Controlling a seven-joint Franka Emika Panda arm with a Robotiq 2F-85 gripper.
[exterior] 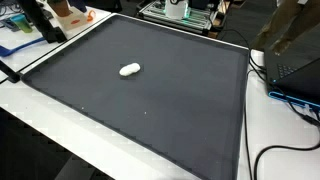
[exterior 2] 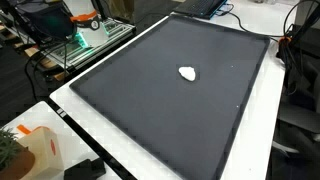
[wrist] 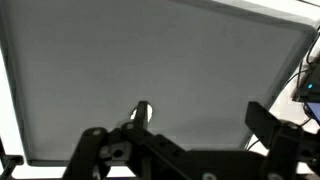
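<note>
Dark mat (exterior: 180,110) covers most of the white bench (exterior: 40,110), which shows only as a bare margin around it. The small white lump (exterior: 130,69) lies flat on the mat, alone, well inside its borders; in both exterior views it sits clear of every edge, and again at (exterior 2: 187,73) with open mat on all sides. The gripper (wrist: 200,118) shows only in the wrist view, entering from the bottom of the frame. Its jaws stand wide apart and hold nothing, one dark finger (wrist: 141,112) to one side and its partner far across. Between the fingers there is mat surface and, next to one finger, the white lump. The lump lies below the open jaws in this view, so the gripper is apart from it, neither touching nor straddling it; the gap between them is wide. The wrist camera looks obliquely across the mat toward its far pale border, so the gripper hangs above the mat, tilted forward. The arm itself cannot be made out in the exterior views. Around the bench: black cables (exterior: 275,150) trail over the white margin, and a wire cart (exterior 2: 85,40) with a green glow stands off one corner.
</note>
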